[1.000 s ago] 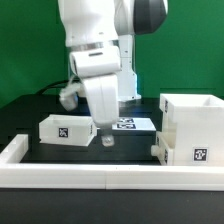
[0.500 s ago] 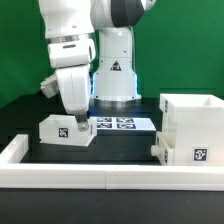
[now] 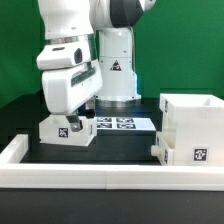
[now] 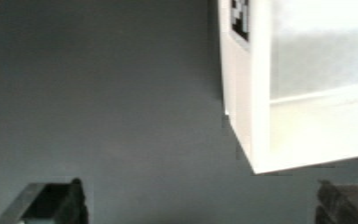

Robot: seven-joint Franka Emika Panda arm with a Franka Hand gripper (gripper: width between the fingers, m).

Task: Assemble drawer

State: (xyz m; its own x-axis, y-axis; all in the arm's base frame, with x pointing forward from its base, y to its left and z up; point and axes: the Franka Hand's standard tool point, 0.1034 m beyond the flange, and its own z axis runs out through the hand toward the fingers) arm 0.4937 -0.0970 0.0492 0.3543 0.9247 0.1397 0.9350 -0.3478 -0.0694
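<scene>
A small white open-top tray (image 3: 66, 130) with a black-and-white tag lies on the dark table at the exterior view's left. My gripper (image 3: 74, 120) hangs low just beside it. In the wrist view its fingers (image 4: 55, 203) stand wide apart with only dark table between them, and the tray's white wall and hollow (image 4: 300, 90) lie off to one side. The big white cube-like shell (image 3: 192, 125) stands at the exterior view's right, tag on its front. A second small white part (image 3: 160, 148) sits against the shell's lower left side.
A long low white rail (image 3: 90, 175) runs across the front and up the exterior view's left side. The marker board (image 3: 122, 123) lies flat behind the tray, near the robot's base (image 3: 115, 75).
My arm has swung from the middle of the table toward the exterior view's left and come beside the small tray. The parts have not moved.
</scene>
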